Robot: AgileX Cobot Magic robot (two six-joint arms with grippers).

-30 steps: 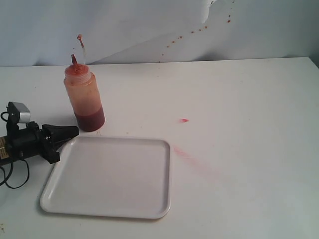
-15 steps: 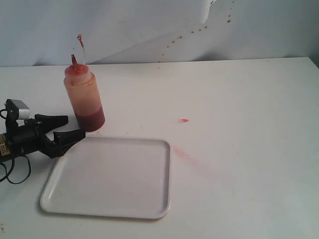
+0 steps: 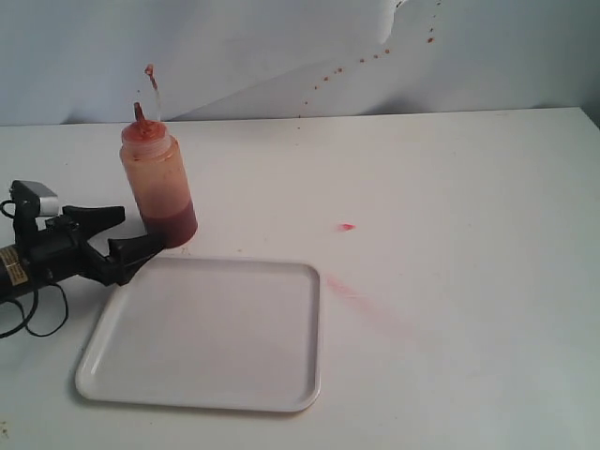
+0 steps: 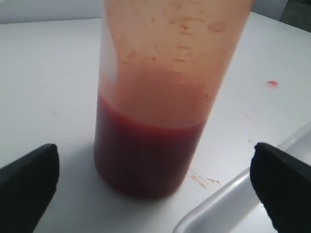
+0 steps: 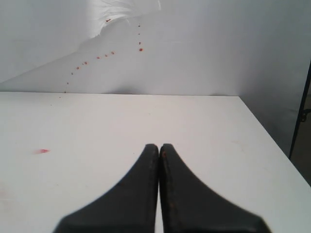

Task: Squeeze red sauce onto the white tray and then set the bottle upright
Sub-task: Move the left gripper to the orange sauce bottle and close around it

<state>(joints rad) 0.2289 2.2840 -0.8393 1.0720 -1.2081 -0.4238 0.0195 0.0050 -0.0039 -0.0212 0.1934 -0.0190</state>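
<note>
Left gripper (image 3: pixel 138 229) lies low at the table's left side with its jaws spread wide and nothing held. Its two black fingers (image 4: pixel 29 182) reach to either side of the bottle's base, and in the wrist view neither touches it. Right gripper (image 5: pixel 158 146) is pressed fully together with nothing between its jaws, above bare tabletop with the table's side edge in sight. White table (image 3: pixel 469 178) runs wide and mostly bare to the right and back, up to a pale backdrop (image 3: pixel 234 47) flecked with red specks. White tray (image 3: pixel 206 328) lies flat at the front left, plain white, with one finger hanging at its far left corner. Bottle (image 3: pixel 157 183) stands upright just behind the tray's far rim and apart from it, with its cap off and hanging on its tether. Dark red sauce (image 4: pixel 146 155) fills the bottle's lower part. One small red spot (image 3: pixel 347 227) sits on the table, right of the tray
</note>
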